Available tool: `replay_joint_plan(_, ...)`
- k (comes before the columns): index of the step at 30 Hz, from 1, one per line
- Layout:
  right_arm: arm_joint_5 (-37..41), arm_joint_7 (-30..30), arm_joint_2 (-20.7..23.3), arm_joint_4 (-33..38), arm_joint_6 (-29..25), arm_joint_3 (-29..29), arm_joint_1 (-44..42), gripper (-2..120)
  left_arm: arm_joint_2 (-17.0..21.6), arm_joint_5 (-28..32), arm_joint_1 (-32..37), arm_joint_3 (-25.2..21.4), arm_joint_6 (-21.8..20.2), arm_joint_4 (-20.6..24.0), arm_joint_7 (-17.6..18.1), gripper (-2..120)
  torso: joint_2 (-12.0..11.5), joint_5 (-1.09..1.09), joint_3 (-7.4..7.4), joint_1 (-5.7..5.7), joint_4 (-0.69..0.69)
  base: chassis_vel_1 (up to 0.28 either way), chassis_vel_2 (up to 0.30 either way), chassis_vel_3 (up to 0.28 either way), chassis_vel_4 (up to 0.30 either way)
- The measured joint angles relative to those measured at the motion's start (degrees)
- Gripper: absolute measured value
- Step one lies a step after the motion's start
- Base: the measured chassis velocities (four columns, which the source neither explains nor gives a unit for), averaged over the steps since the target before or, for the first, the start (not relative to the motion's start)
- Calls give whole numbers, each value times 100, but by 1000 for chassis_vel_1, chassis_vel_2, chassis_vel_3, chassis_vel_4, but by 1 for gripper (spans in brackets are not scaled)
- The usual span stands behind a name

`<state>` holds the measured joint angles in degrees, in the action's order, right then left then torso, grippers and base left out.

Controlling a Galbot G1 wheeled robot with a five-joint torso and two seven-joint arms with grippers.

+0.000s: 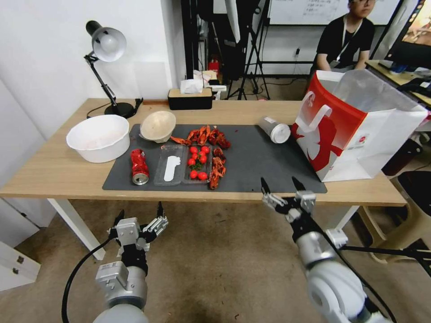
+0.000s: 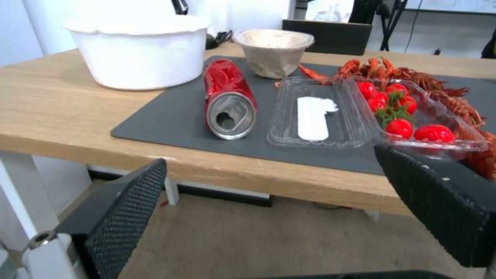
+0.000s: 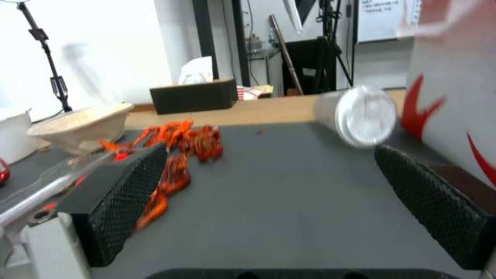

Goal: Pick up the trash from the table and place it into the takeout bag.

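Table [image 1: 54, 172] first, its grey mat [image 1: 265, 166] crowded: takeout bag [image 1: 359, 130] upright at the right end, cup [image 1: 274, 130] toppled beside it, crayfish [image 1: 218, 152] and tomatoes [image 1: 197, 161] mid-mat, can [image 1: 139, 167] leftward. Left gripper [image 1: 140, 216] and right gripper [image 1: 283, 185] are held spread and empty, short of the near edge.

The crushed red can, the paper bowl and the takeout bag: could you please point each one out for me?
crushed red can [image 2: 225, 92], left wrist view, on its dented red side.
paper bowl [image 1: 158, 126], head view, on its pale inner wall.
takeout bag [image 1: 334, 128], head view, on its red front panel.
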<state>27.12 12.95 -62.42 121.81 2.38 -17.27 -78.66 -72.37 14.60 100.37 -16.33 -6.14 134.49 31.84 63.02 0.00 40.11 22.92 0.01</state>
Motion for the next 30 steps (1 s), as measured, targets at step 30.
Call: replay_joint_plan(30,1042,158,864,-2328,1273,1325,3623,100,26,36,8,-131,-26,38,13,100,0,1,0,0,-1,0,0,0,0)
